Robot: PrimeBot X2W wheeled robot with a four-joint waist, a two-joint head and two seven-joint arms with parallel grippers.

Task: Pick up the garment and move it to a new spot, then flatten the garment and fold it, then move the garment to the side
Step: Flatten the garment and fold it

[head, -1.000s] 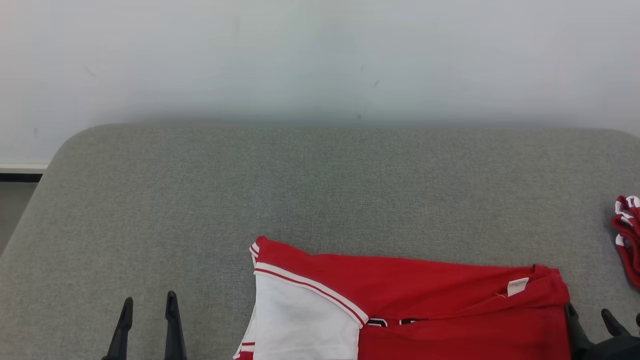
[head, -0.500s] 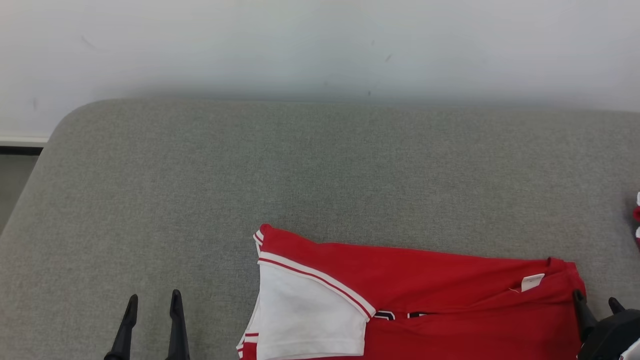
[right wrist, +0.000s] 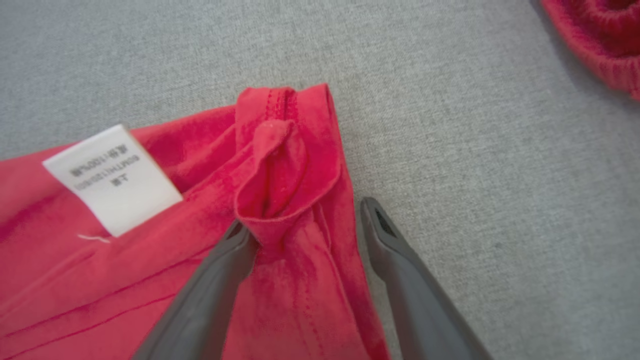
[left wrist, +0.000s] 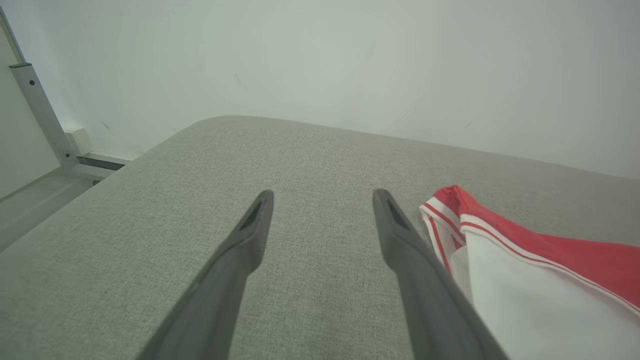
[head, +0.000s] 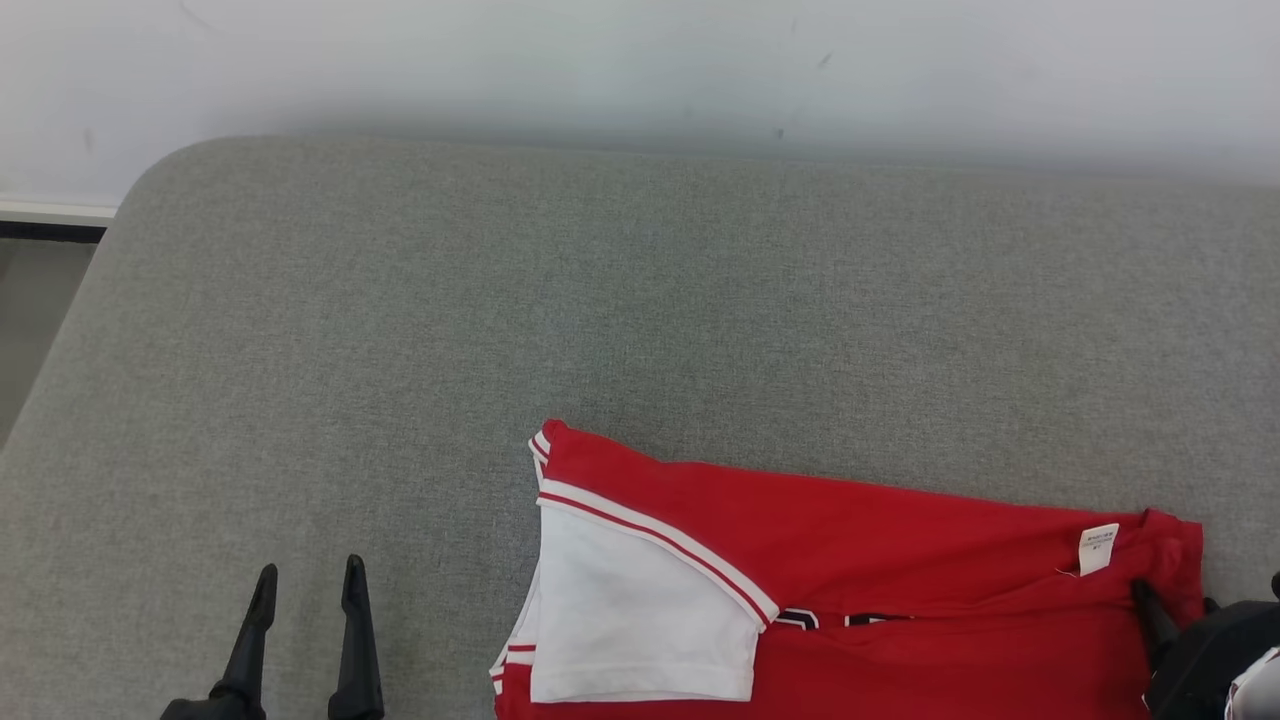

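The garment (head: pixel 880 560) is red with a white sleeve and lies partly folded on the grey cushion (head: pixel 500 300), near its front edge at centre right. My right gripper (head: pixel 1175 605) is open over the garment's right corner. In the right wrist view the right gripper (right wrist: pixel 303 220) straddles a bunched red hem corner (right wrist: pixel 280 165), beside a white care label (right wrist: pixel 112 177). To the garment's left, my left gripper (head: pixel 308 575) hovers open and empty. In the left wrist view the left gripper (left wrist: pixel 324 200) has the striped sleeve of the garment (left wrist: pixel 525 280) just to its right.
Another red ribbed cloth (right wrist: pixel 595 40) lies further right on the cushion. A pale wall (head: pixel 640 60) stands behind it. The cushion's rounded left edge drops to the floor (head: pixel 35 300), where a metal frame (left wrist: pixel 37 110) stands.
The head camera has tilted down, so the whole picture shifted. My right gripper has come in over the garment's right corner. The left gripper has sunk a little, still open.
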